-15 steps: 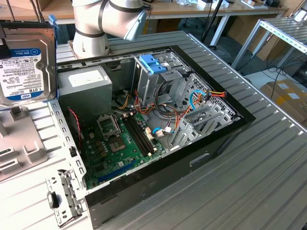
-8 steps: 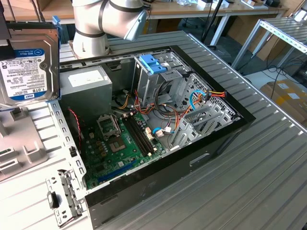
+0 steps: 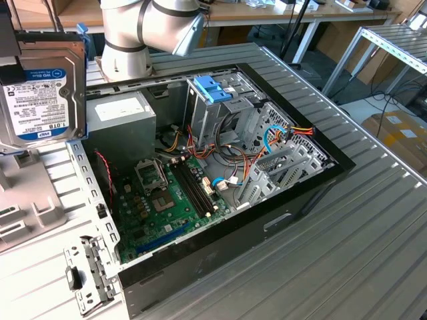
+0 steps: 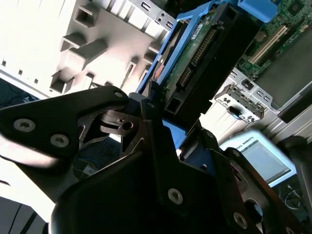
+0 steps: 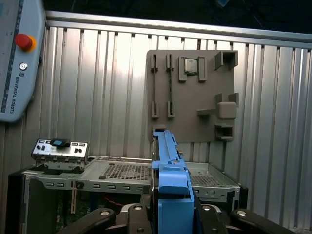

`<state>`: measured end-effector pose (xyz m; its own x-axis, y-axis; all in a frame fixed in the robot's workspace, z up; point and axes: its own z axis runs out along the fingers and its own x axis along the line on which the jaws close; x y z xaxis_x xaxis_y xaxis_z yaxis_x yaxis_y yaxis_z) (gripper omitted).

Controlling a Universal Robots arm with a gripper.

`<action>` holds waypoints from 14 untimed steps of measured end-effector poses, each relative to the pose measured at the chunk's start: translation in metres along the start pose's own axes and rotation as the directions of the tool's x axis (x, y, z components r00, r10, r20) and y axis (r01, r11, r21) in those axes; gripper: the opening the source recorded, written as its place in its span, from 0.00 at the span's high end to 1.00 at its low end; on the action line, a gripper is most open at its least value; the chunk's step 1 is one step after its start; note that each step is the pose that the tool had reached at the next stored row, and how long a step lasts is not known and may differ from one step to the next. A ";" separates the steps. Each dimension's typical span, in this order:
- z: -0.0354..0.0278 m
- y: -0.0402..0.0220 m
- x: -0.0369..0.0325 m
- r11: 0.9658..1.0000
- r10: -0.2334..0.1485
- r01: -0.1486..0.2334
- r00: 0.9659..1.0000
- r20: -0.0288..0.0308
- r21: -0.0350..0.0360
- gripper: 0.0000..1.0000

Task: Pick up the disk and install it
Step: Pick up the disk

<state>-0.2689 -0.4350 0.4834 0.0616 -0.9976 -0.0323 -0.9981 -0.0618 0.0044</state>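
Gripper (image 5: 170, 214) jaws clenched on the disk (image 3: 40, 100), aloft beside the case (image 3: 233, 248); any tilt in the grip could jam its rails against the drive cage (image 3: 207, 123) or snag cables (image 3: 287, 133)

**Obstructed and cropped items**

In the exterior view the disk (image 3: 43, 93) runs off the exterior view's left edge, and the arm (image 3: 150, 30) is cut at the top edge. In the first wrist view the disk stands edge-on with its flat faces unseen. Its near end is buried between the links of the gripper (image 5: 170, 219), which the picture's edge crops. The grey control panel (image 5: 14, 58) is likewise cropped. In the second wrist view the gripper's black body covers the disk's near end. Cables (image 3: 267, 143) hide the computer case (image 3: 280, 200) floor beneath them.
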 end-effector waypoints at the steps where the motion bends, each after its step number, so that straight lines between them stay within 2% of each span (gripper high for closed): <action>1: 0.0001 -0.0007 0.0002 1.000 0.000 0.000 1.000 0.000 0.000 0.63; 14: 0.0013 -0.0062 0.0027 1.000 0.000 0.000 1.000 0.000 0.000 0.63</action>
<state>-0.2626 -0.4373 0.4820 0.0616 -0.9976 -0.0322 -0.9981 -0.0618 0.0044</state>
